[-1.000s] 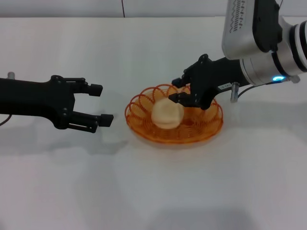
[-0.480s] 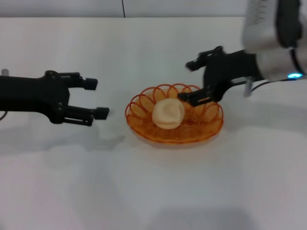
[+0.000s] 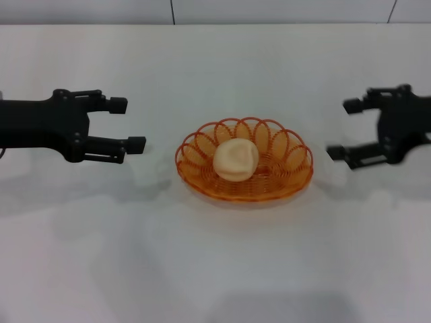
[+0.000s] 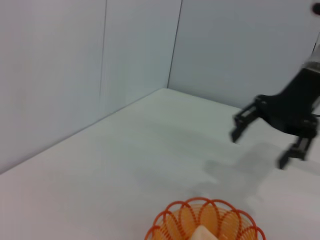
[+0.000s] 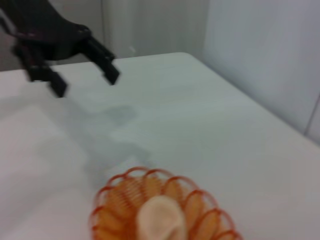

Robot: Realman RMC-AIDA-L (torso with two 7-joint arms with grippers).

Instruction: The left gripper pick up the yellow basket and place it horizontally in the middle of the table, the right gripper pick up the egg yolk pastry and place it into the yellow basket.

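Observation:
The yellow basket lies flat in the middle of the white table. The egg yolk pastry rests inside it. My left gripper is open and empty, to the left of the basket and apart from it. My right gripper is open and empty, to the right of the basket and apart from it. The left wrist view shows the basket rim and the right gripper beyond it. The right wrist view shows the basket with the pastry and the left gripper beyond.
Pale walls stand behind the table's far edge. A wall corner shows in the left wrist view.
My right gripper has let go of the pastry and drawn back to the right, away from the basket. My left gripper has drawn back a little to the left. The pastry stays in the basket.

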